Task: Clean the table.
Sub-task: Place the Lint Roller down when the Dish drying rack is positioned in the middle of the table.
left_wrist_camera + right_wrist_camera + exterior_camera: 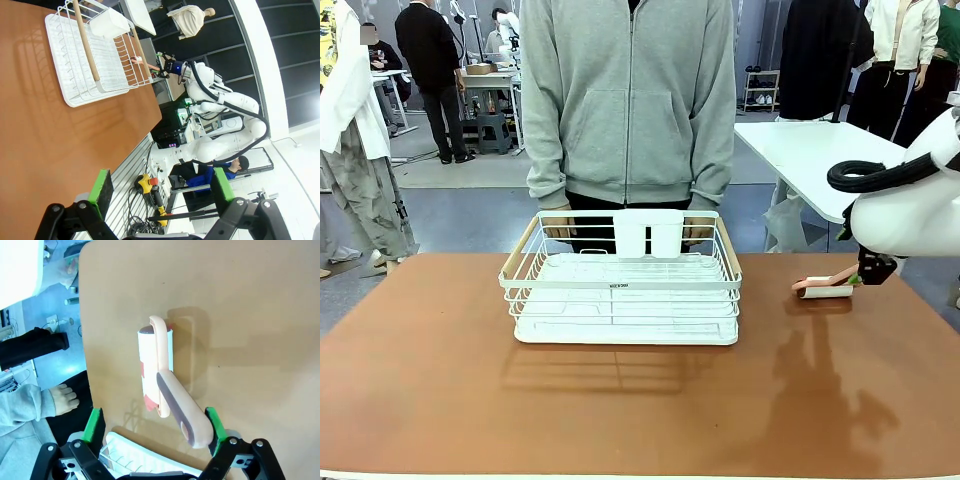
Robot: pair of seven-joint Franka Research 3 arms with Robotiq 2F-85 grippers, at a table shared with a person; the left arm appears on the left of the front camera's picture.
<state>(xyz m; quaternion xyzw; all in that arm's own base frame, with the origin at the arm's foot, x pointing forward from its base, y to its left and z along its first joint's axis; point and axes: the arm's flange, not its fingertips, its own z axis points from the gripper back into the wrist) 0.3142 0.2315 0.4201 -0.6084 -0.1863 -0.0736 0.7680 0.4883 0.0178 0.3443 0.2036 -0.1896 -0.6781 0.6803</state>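
Note:
The reddish-brown table [430, 390] fills the foreground. On its right part lies a lint roller [825, 289] with a pink handle and a white roll. From above, the roller [156, 365] rests on its roll with the handle raised off the table [250, 315]. My right gripper [155, 427] is open around the handle's end, which sits close to one green pad [215, 424]. From the front, the right gripper [865, 272] stands low at the roller's handle. My left gripper [162, 192] is open with nothing between its fingers, off the table's near side.
A white wire rack [625, 290] with wooden handles stands mid-table, and a person's hands [558, 225] hold its far side. A smaller white table [810, 150] stands at the back right. The table's front and left parts are bare.

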